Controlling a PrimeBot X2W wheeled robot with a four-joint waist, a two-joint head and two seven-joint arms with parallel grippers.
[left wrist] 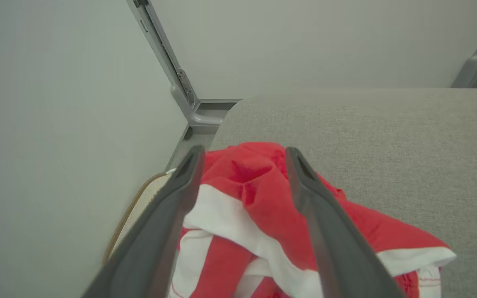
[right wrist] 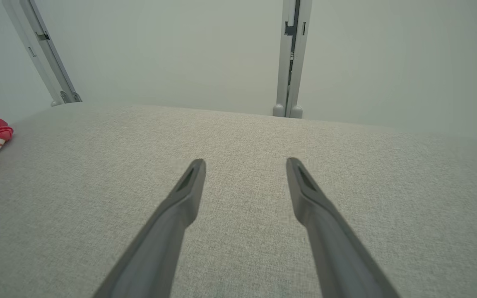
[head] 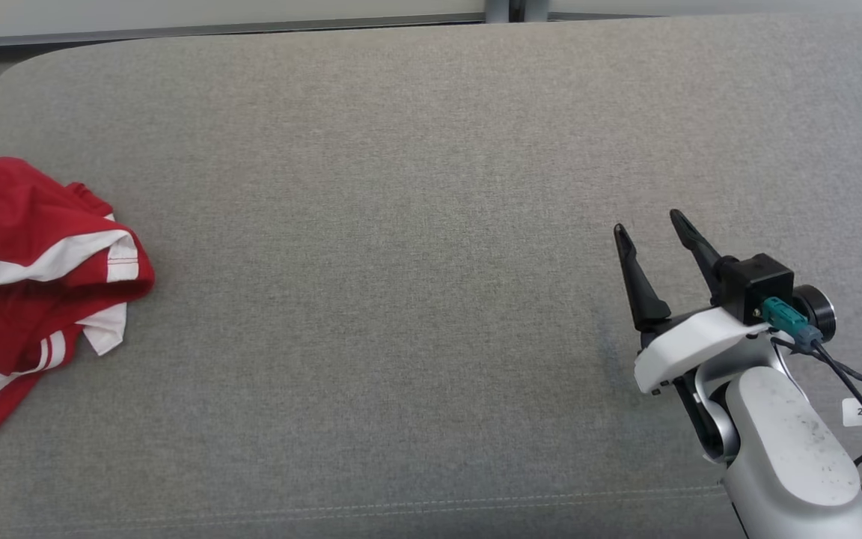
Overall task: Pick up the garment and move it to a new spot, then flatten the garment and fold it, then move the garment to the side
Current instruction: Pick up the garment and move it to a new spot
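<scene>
Head view: red-and-white garment (head: 34, 284) lies crumpled at the pad's (head: 401, 187) far left; right gripper (head: 648, 222) well apart at lower right, fingers spread, empty. Left wrist view: left gripper (left wrist: 243, 151) wide open over the garment, holding nothing. Right wrist view: spread fingers above the pad, garment at far left

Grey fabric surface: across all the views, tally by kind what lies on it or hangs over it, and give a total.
Red and white fabric garment, crumpled: 1
Robot hands with two long dark fingers, both open: 2 (left hand, right hand)
Total: 3
</scene>
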